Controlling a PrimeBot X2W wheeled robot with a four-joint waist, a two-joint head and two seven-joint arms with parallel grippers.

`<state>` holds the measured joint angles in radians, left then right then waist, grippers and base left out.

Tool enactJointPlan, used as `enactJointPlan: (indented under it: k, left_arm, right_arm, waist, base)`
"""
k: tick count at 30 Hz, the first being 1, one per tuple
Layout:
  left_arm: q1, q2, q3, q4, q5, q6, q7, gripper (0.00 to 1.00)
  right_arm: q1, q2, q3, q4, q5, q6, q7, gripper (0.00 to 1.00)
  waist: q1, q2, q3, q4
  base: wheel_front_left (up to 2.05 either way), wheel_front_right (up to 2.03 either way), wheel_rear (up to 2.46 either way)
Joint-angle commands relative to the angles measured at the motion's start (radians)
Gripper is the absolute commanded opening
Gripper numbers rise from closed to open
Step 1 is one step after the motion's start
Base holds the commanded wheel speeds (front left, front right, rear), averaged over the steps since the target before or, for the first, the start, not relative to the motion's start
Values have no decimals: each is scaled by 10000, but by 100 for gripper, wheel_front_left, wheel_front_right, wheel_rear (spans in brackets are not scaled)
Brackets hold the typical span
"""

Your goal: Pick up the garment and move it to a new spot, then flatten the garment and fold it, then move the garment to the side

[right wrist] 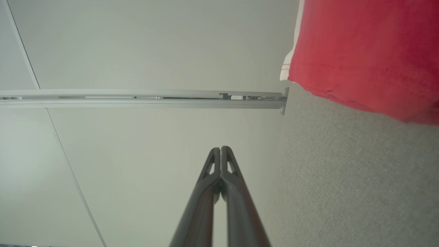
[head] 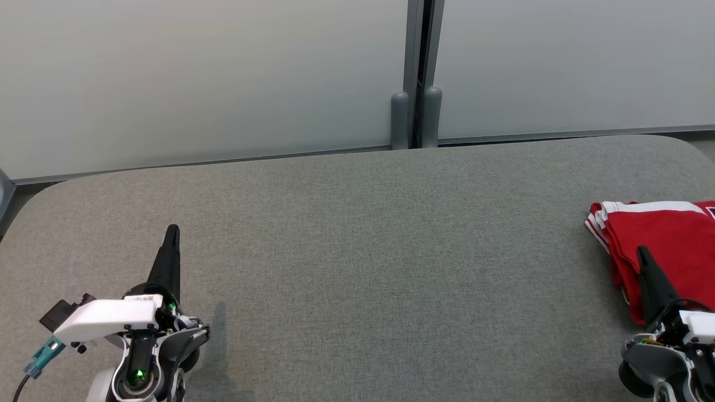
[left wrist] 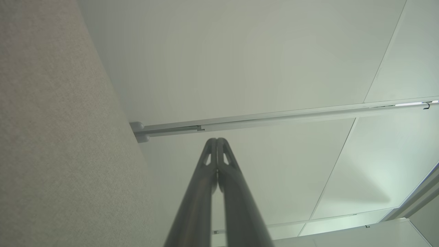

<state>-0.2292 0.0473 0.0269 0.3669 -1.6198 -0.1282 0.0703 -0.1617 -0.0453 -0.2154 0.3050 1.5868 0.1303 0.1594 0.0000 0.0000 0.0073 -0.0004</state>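
A folded red garment with white stripes along its edges (head: pixel 673 237) lies at the far right end of the grey fabric-covered surface (head: pixel 357 251), partly cut off by the right edge of the head view. Its layers are stacked, and the striped hems show at its left and far sides.

The right claw (head: pixel 642 251) sits at the lower right of the head view with its two dark fingers pressed together and pointing away from the robot. There it overlaps the near left part of the garment. In the right wrist view the fingertips meet with nothing between them, and the red cloth lies off to one side of them on the grey fabric, so the claw grips nothing. Whether the fingers brush the cloth cannot be told.

The left claw (head: pixel 172 231) is at the lower left, well apart from the garment, over bare fabric. Its fingers are also closed tip to tip and empty, as the left wrist view confirms.

Behind the surface stand pale frosted wall panels (head: pixel 195 72), joined by a grey metal post (head: pixel 416 111) near the middle.
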Motion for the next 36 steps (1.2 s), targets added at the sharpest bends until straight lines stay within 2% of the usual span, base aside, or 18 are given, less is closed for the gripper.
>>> enactJointPlan:
  k: [1, 36]
  left_arm:
    - [-90, 55, 8, -12, -6, -59, 23, 0]
    - [-90, 56, 7, -14, -7, -60, 22, 0]
  right_arm:
    - [-77, -92, -10, -43, 77, 7, 17, 0]
    - [-77, -91, -7, -43, 78, 7, 17, 0]
  waist:
    - [0, 0, 0, 0]
    - [0, 0, 0, 0]
  base:
    - [0, 0, 0]
    - [0, 0, 0]
